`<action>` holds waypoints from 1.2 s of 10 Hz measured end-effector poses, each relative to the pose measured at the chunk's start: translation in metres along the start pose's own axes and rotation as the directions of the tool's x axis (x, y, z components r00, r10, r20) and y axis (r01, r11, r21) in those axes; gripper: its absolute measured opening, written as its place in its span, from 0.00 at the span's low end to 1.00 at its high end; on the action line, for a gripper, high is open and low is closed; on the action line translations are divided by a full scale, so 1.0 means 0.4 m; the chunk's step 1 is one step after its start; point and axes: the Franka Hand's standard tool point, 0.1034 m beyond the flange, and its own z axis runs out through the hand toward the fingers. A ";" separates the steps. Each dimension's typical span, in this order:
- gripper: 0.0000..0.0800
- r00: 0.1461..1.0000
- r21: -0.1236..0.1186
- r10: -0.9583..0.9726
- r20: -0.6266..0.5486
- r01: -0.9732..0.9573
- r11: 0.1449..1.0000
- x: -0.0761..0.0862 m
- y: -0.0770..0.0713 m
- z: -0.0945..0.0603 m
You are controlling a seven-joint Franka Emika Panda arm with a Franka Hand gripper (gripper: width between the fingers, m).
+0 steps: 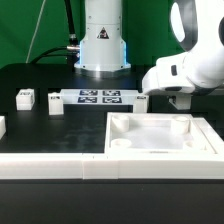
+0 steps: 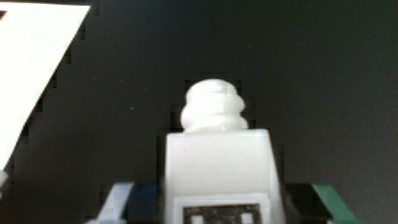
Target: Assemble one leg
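In the wrist view my gripper is shut on a leg. It is a white post with a rounded screw tip pointing away and a black-and-white tag near the fingers. It is held above the black table. In the exterior view the gripper hangs just behind the far right edge of the large white tray-like part, and the held leg is hard to make out there. Two more legs stand at the exterior view's left, one and another.
The marker board lies in front of the robot base. A white part's edge shows at the exterior view's far left. A white surface fills one side of the wrist view.
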 end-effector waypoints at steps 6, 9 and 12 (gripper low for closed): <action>0.36 0.999 0.016 -0.008 -0.037 0.009 1.000 -0.084 0.042 -0.134; 0.36 0.978 0.031 -0.003 -0.210 0.010 0.999 -0.052 0.036 -0.153; 0.36 0.904 0.021 -0.057 -0.424 0.073 0.997 -0.075 0.067 -0.233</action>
